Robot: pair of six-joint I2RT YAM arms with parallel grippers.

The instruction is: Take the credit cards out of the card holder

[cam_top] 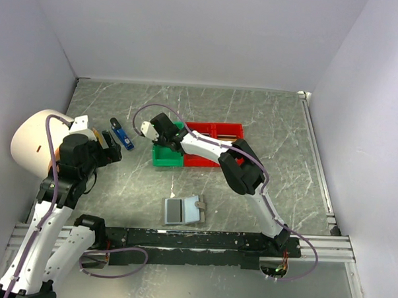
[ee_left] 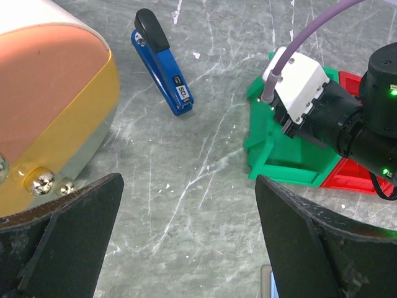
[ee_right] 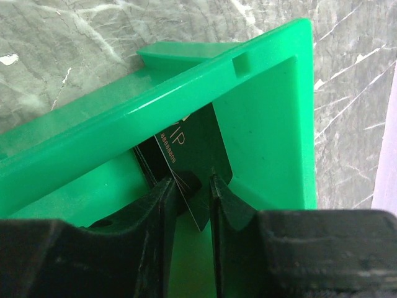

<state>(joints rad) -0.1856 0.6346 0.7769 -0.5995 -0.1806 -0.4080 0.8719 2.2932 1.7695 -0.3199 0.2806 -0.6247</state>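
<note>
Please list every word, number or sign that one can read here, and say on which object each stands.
"50": white label on the small blue-and-black gadget, left wrist view; smaller print beside it is unreadable.
"IP": pale letters on the dark card by the right gripper inside the green plastic tray; any earlier letter is hidden.
Digit row on the same card, seemingly "8"s: too blurred to be sure.
The grey card holder: no text visible.

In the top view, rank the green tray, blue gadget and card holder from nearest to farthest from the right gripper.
1. green tray: the right gripper is inside it, by a dark card.
2. blue gadget: just to the gripper's left.
3. card holder: near side, toward the arm bases.
</note>
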